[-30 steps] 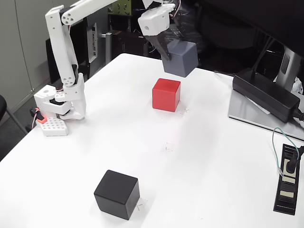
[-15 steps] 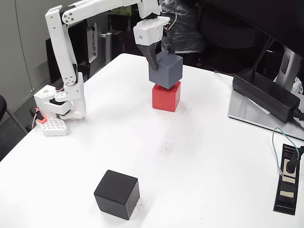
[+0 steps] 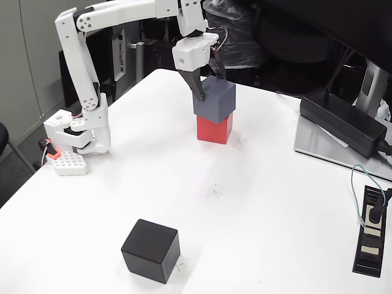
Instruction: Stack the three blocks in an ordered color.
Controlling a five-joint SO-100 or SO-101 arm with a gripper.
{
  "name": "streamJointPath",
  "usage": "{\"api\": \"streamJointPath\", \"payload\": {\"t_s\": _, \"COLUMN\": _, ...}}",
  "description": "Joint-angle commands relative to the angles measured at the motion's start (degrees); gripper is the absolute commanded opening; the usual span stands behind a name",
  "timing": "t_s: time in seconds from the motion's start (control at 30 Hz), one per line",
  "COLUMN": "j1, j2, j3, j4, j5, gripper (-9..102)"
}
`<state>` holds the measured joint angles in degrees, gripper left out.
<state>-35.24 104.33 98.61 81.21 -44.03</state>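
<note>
In the fixed view the slate blue-grey block (image 3: 217, 103) rests on top of the red block (image 3: 214, 130) at the far middle of the white table (image 3: 257, 214). Its edges overhang the smaller red one a little. My gripper (image 3: 209, 87) comes down from above and is shut on the blue-grey block, one dark finger against its left face and the other behind its top edge. The black block (image 3: 150, 250) sits alone near the table's front edge, well apart from the stack and the gripper.
The arm's white base (image 3: 79, 131) stands at the left table edge. At the right lie a long black power brick (image 3: 342, 116) on a grey plate and a black power strip (image 3: 370, 229) with a green cable. Small tape marks dot the table's middle.
The gripper carried the blue-grey block from the air at the right, leftward and down, and the block now sits squarely on the red block. Red and black blocks stayed put.
</note>
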Motion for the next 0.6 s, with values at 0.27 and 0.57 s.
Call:
{"api": "streamJointPath", "payload": {"t_s": 0.27, "j1": -0.4, "j2": 0.9, "j3": 0.1, "j4": -0.4, "j5": 0.5, "gripper": 29}}
{"api": "streamJointPath", "payload": {"t_s": 0.57, "j1": -0.5, "j2": 0.9, "j3": 0.1, "j4": 0.0, "j5": 0.5, "gripper": 40}}
